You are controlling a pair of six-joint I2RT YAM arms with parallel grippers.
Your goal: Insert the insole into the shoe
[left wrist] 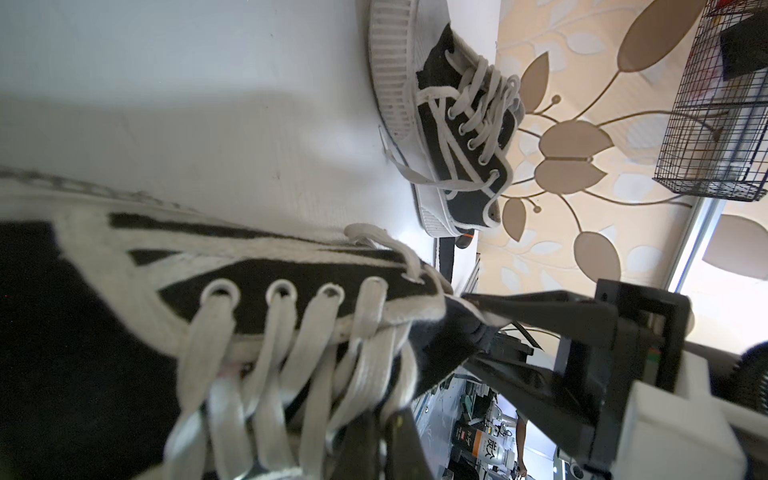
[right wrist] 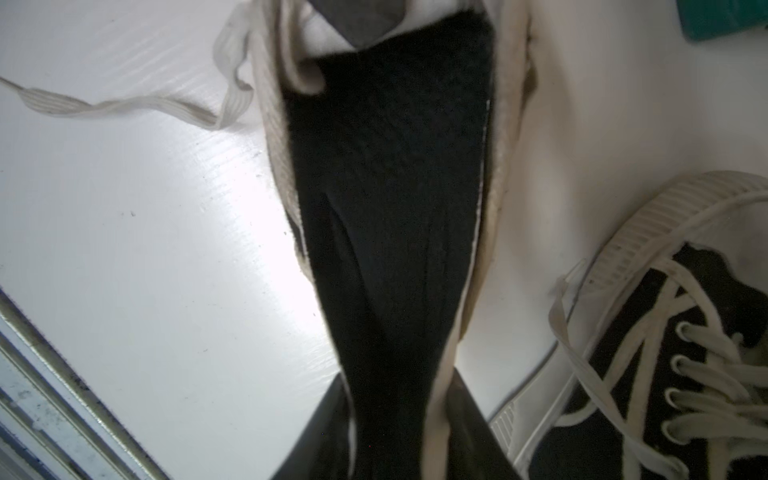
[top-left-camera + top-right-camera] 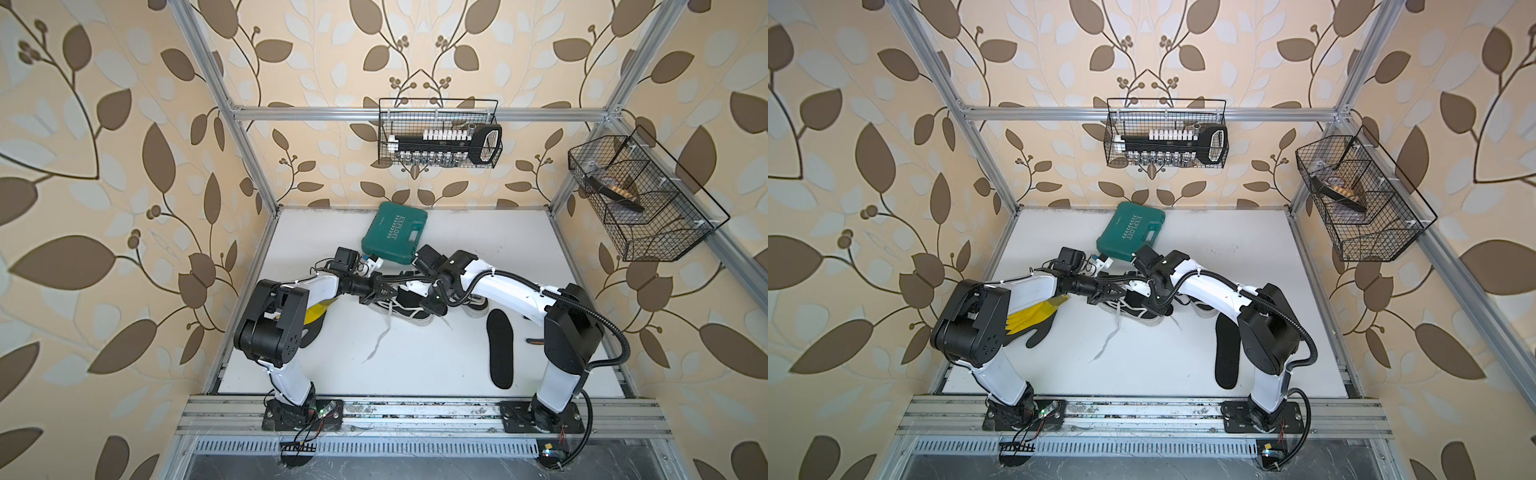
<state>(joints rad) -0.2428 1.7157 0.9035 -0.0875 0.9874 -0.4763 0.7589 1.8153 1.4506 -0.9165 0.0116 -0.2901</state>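
A white tabletop (image 3: 415, 365) sits inside an aluminium frame walled with leaf wallpaper (image 3: 104, 166). Two wire baskets hang at 12 (image 3: 384, 124) and 2 o'clock (image 3: 665, 245). There is one green case (image 3: 395, 239) at 12.

Two shoes stand at centre: the gripped shoe (image 3: 409, 316) and the spare shoe (image 3: 476, 305).

One insole lies flat, the black insole (image 3: 500, 349) at 4 o'clock, and a yellow and black glove lies at 8.

The left gripper (image 1: 473, 332) clamps the gripped shoe's tongue. The right gripper (image 2: 395, 395) grips the heel end of another black insole, partly in the shoe.

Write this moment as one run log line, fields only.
left claw: shut on shoe tongue | right claw: grips insole heel | insole: partly in shoe, another on table
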